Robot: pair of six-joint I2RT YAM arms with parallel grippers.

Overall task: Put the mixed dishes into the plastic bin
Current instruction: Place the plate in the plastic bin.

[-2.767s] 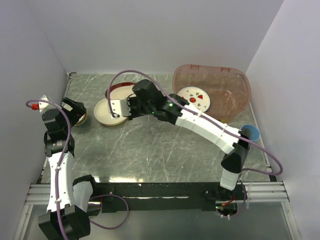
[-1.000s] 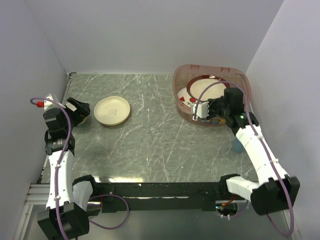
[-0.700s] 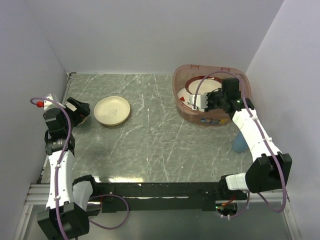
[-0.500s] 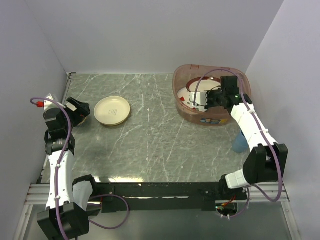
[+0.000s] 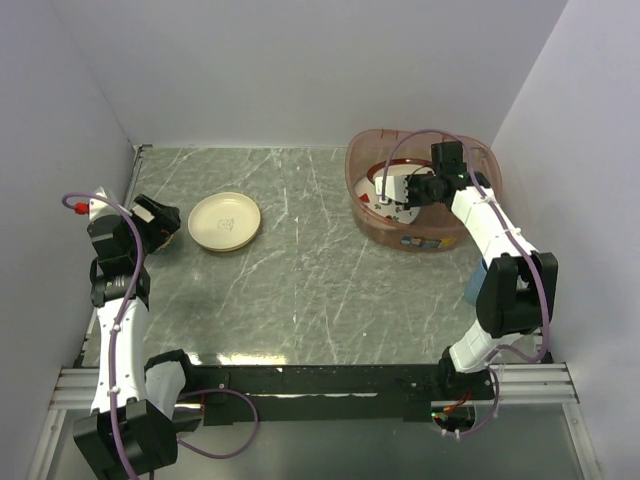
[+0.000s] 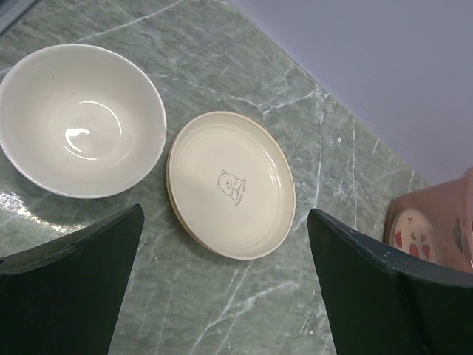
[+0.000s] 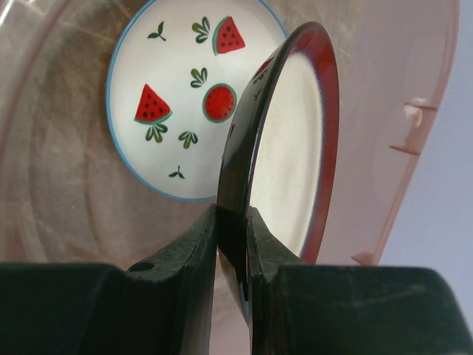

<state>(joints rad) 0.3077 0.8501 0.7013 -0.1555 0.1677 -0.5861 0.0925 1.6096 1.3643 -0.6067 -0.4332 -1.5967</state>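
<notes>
Red-rimmed, red-patterned round bowl [image 7: 284, 140] is hanging on edge inside the large translucent pinkish-brown plastic bin [image 5: 420, 132], at 1 o'clock on the green marbled surface [image 5: 320, 270].

The right end effector [image 7: 233, 222] is clamping the bowl's rim, holding it tilted just above the white round plate with red watermelon shapes [image 7: 177, 111] that is lying flat on the bin floor. A light blue plastic cup [image 5: 478, 285] is standing outside the bin at 3 o'clock, partly hidden by the right arm. At 10 o'clock the left end effector [image 6: 225, 216] is hovering with its fingers wide apart, gripping nothing, over a pale yellow round plate with a bear drawing [image 6: 230, 184] and a small cream bowl [image 6: 80, 118] sitting just beside it.
</notes>
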